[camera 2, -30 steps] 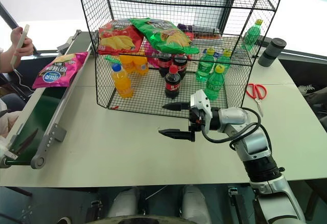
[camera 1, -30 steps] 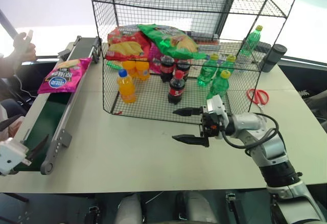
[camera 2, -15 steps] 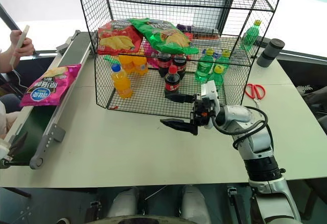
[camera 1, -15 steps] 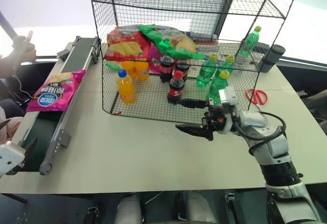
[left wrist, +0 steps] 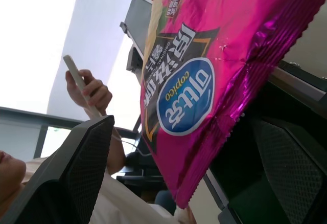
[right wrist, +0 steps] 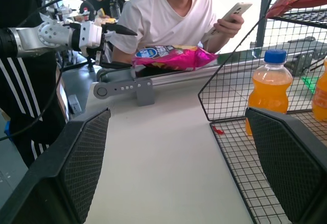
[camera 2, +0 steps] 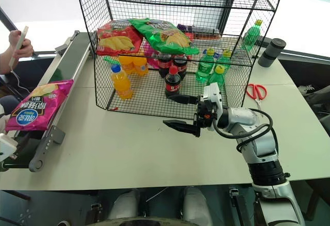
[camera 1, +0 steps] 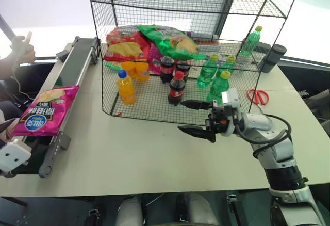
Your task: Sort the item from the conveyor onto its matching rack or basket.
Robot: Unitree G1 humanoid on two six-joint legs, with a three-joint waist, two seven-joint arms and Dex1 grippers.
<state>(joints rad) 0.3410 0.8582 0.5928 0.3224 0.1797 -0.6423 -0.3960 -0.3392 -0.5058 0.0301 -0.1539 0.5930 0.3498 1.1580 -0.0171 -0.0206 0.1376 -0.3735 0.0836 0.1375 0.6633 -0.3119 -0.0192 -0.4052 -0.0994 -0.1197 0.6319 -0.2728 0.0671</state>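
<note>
Left eye view: the glossy pink crisp bag lies crinkled on the dark-green conveyor, near its close end, by the white left pincer. The right pincer hovers over the pale smooth counter, its black fingers spread wide and empty, just before the black wire rack.

Left wrist view: the bag's round blue logo sits between that pincer's two wide-apart textured fingers, which grip nothing.

Right wrist view: an orange bottle stands in front of the mesh.
</note>
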